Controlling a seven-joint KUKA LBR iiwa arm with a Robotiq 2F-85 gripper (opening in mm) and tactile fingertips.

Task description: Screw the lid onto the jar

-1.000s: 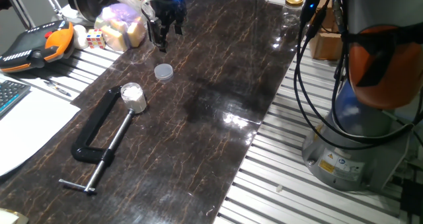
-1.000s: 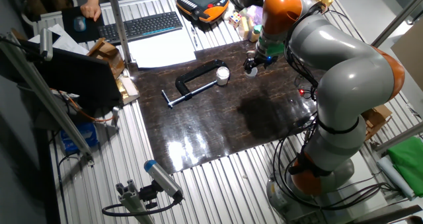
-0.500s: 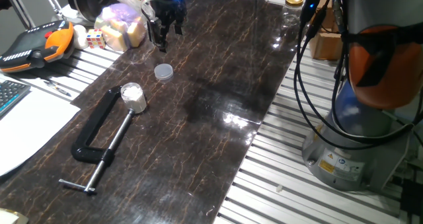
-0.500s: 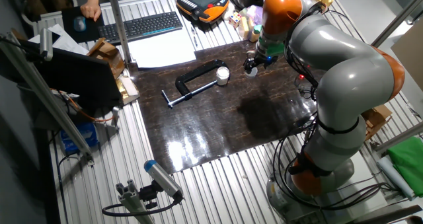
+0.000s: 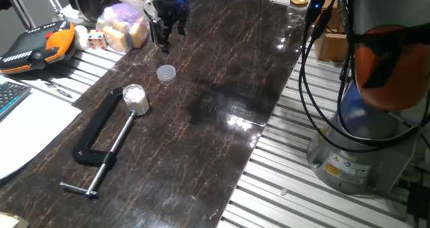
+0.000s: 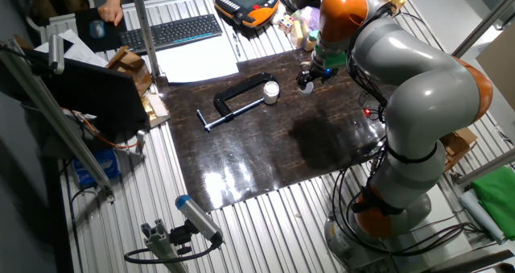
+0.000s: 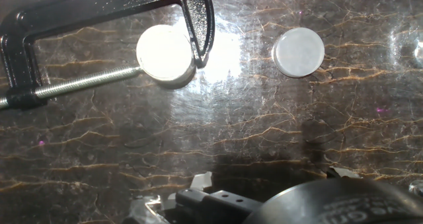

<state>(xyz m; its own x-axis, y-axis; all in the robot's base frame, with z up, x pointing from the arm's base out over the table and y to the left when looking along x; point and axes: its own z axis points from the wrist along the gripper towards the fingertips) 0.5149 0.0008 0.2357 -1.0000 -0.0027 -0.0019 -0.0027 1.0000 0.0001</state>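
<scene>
While we hang above the dark table (image 5: pixel 222 87) with nothing in hand, the job sits at its first step: fetching the lid (image 5: pixel 166 72), which lies flat and apart from the jar (image 5: pixel 135 97). Our gripper (image 5: pixel 164 41) is near the lid but clear of it, raised and towards the table's far edge. Our fingers are spread wide open. The jar stands upright inside the mouth of the black clamp (image 5: pixel 101 147), between its screw tip and its jaw. Next, we judge, comes a descent over the lid.
</scene>
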